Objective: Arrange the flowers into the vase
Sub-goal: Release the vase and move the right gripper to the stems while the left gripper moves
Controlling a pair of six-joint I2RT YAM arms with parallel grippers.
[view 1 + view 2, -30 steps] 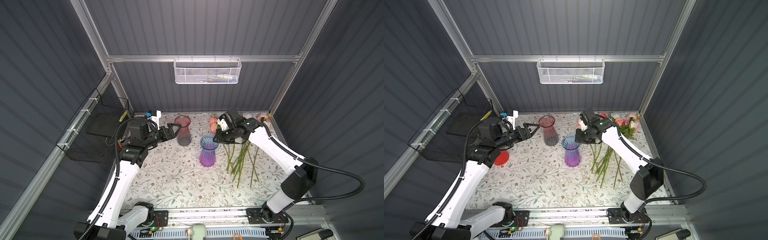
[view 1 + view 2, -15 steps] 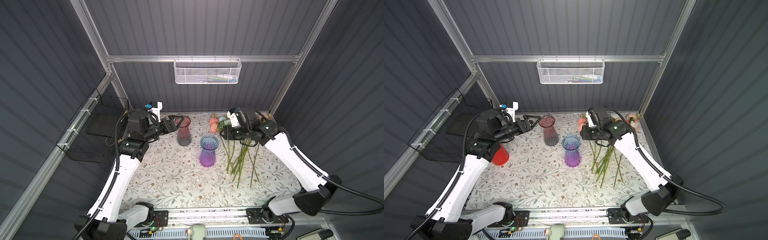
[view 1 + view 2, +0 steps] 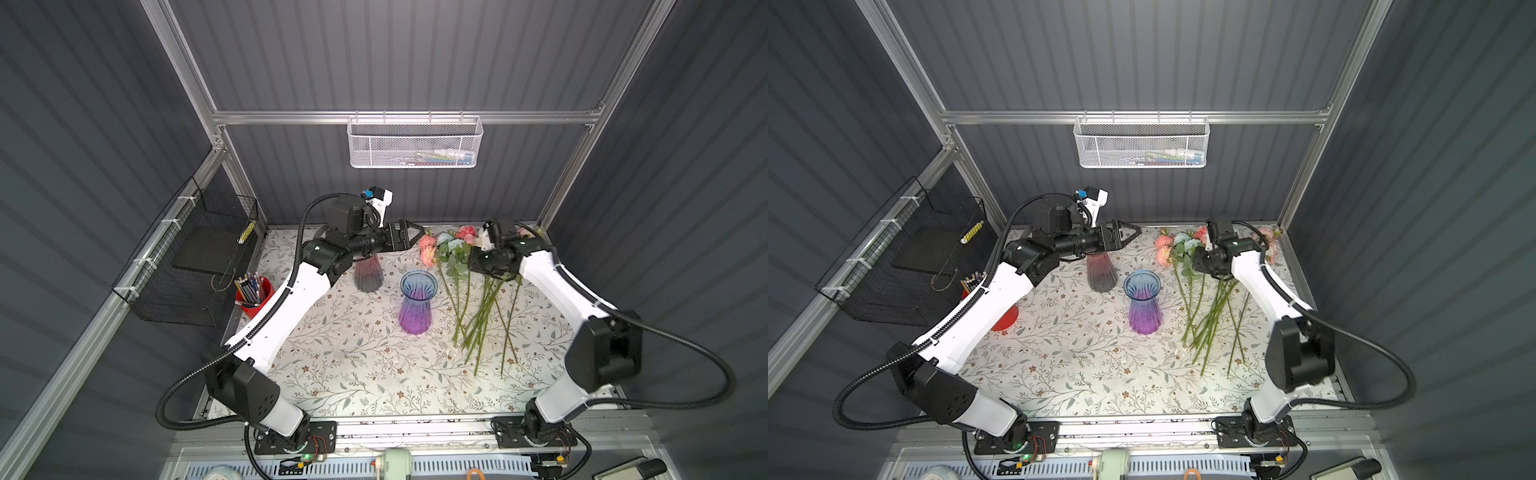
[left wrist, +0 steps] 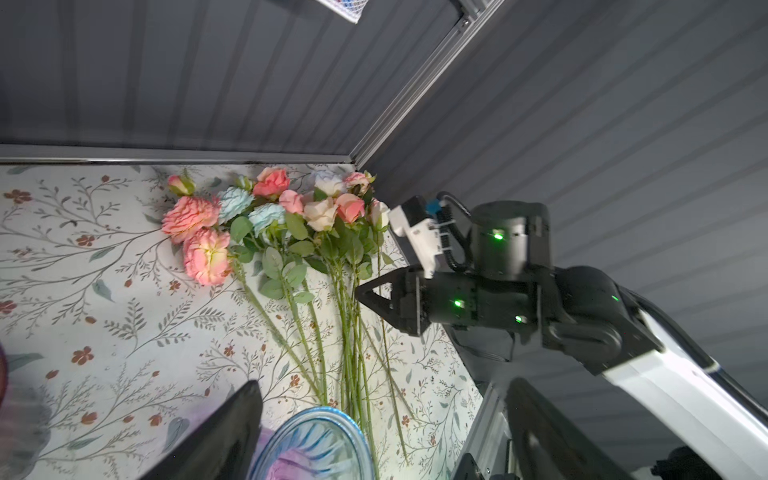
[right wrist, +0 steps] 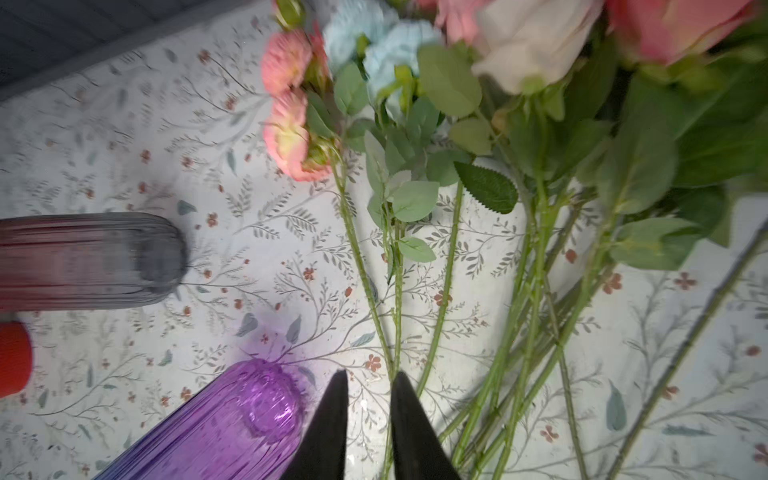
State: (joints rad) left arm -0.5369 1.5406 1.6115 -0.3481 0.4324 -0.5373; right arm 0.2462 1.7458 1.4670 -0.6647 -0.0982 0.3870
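Observation:
The flowers (image 3: 449,249) (image 3: 1177,249) lie in a loose bundle at the back right of the table, heads toward the back wall, stems fanning forward. My right gripper (image 5: 370,374) (image 4: 361,291) hovers low over their stems (image 5: 536,291), its jaws a narrow gap apart. One thin stem runs through that gap, ungripped. A blue-to-purple vase (image 3: 417,301) (image 3: 1144,301) stands upright just left of the stems. Behind it stands a red-to-grey vase (image 3: 368,274) (image 5: 91,259). My left gripper (image 3: 409,237) (image 4: 384,386) is wide open and empty, raised above the red-grey vase and pointing at the flower heads (image 4: 270,216).
A red cup of pencils (image 3: 253,295) stands at the table's left edge, beside a black wire basket (image 3: 195,266) on the left wall. A white mesh basket (image 3: 413,143) hangs on the back wall. The flower heads lie close to the back right corner post.
My right arm swung from beside the blue-purple vase rightward and down onto the stems, and its jaws widened, then narrowed. My left arm rose and reached right over the red-grey vase.

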